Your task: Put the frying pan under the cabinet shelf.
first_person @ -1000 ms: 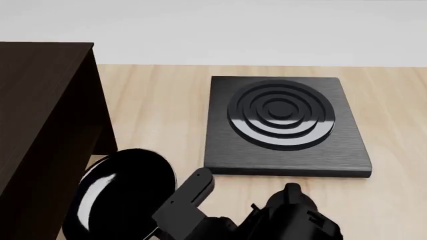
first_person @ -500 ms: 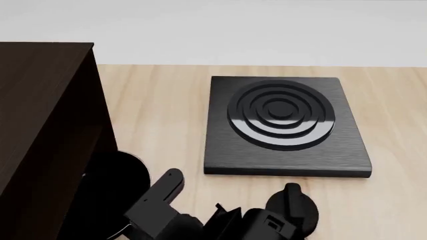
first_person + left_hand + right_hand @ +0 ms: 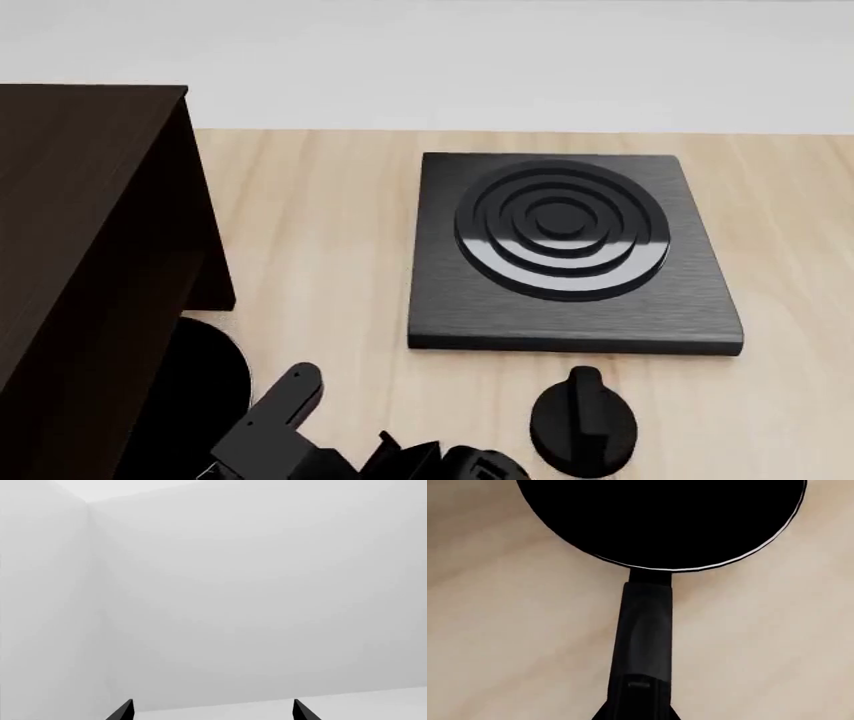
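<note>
The frying pan point(image 3: 660, 520), glossy black with a thin silvery rim, lies on the wooden tabletop, and its long handle point(image 3: 644, 640) runs back to my right gripper point(image 3: 635, 714). That gripper is shut on the handle's end. In the head view only a dark part of the frying pan point(image 3: 200, 400) shows, tucked beside and beneath the cabinet shelf point(image 3: 80, 250), a big dark brown box at the left. My right arm point(image 3: 287, 420) reaches in from the lower edge. My left gripper point(image 3: 212, 712) is open, holds nothing and faces a white wall.
A square black burner plate point(image 3: 574, 250) with concentric rings sits mid-table. A round black knob point(image 3: 583, 420) lies in front of it. Light wooden tabletop point(image 3: 320, 230) stretches between the cabinet and the plate, with a white wall behind.
The pan has gone left and down, from tilted in the open to mostly under the cabinet. My right arm followed it left and lower, uncovering the knob.
</note>
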Tool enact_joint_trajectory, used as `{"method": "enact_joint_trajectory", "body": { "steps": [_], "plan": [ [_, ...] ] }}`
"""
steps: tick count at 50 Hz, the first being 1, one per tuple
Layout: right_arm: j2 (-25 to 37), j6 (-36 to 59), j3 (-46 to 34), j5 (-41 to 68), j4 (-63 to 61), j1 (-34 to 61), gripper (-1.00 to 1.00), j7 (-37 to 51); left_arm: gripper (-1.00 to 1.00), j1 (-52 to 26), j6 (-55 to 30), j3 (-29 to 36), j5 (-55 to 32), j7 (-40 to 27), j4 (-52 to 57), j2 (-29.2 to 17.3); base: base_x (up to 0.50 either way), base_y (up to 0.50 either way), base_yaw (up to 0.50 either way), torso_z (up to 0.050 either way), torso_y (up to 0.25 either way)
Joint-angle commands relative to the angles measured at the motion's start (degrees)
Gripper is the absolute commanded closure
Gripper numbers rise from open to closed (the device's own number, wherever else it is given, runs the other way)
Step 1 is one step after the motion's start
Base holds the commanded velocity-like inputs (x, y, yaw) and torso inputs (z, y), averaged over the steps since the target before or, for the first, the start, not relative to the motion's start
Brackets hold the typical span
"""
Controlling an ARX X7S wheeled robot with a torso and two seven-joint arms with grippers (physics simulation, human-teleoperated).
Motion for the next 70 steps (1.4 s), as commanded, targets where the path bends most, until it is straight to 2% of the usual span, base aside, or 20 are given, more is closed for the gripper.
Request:
{"method": "enact_joint_trajectory", "body": {
  "steps": [1,8,14,17,34,47,48,66,70],
  "plan": [
    [-6.02,-5.78,-2.05,2.51,8.6,-0.36,1.0,-9.06,-1.0,0.51,0.26,-0.34,-0.95,-0.62,0.04,-0.72,0.0,0.0,0.0,0.0,0.0],
    [-9.97,-10.29,-3.15,0.19,18.48,0.92,1.0,-14.5,-1.0,1.25,1.19,-0.2,-1.1,-0.76,-0.32,-1.15,0.0,0.0,0.0,0.0,0.0],
    [-10.35,-17.35,-14.78,11.61,20.52,5.52,1.0,-13.47,-1.0,0.84,1.44,-0.17,-1.29,-0.92,-0.89,-1.45,0.0,0.0,0.0,0.0,0.0],
    [-10.36,-18.88,-17.45,14.03,20.07,6.53,1.0,-13.45,-1.0,0.85,1.62,-0.19,-1.4,-0.99,-1.02,-1.56,0.0,0.0,0.0,0.0,0.0],
    [-10.36,-20.78,-18.12,14.61,18.98,6.46,1.0,-16.29,-1.0,1.47,3.05,0.12,-1.73,-1.33,-1.73,-2.26,0.0,0.0,0.0,0.0,0.0],
    [-10.36,-22.18,-17.92,14.04,24.22,6.09,1.0,-17.79,-1.0,2.57,3.56,-0.55,-2.3,-1.43,-1.55,-3.17,0.0,0.0,0.0,0.0,0.0],
    [-10.36,-22.25,-17.97,13.74,24.43,6.07,-1.0,-17.71,-1.0,2.62,3.63,-0.58,-2.3,-1.46,-1.62,-3.22,0.0,0.0,0.0,0.0,0.0],
    [-10.25,-15.21,-17.58,15.75,19.25,11.92,-1.0,-9.42,-1.0,2.0,2.53,-1.36,-3.73,-2.54,-1.18,-2.99,0.0,0.0,0.0,0.0,0.0],
    [-6.03,-12.2,-16.46,17.97,11.79,13.41,-1.0,-4.13,-1.0,1.54,2.21,-1.41,-4.03,-2.9,-1.22,-2.78,0.0,0.0,0.0,0.0,0.0]
  ]
}}
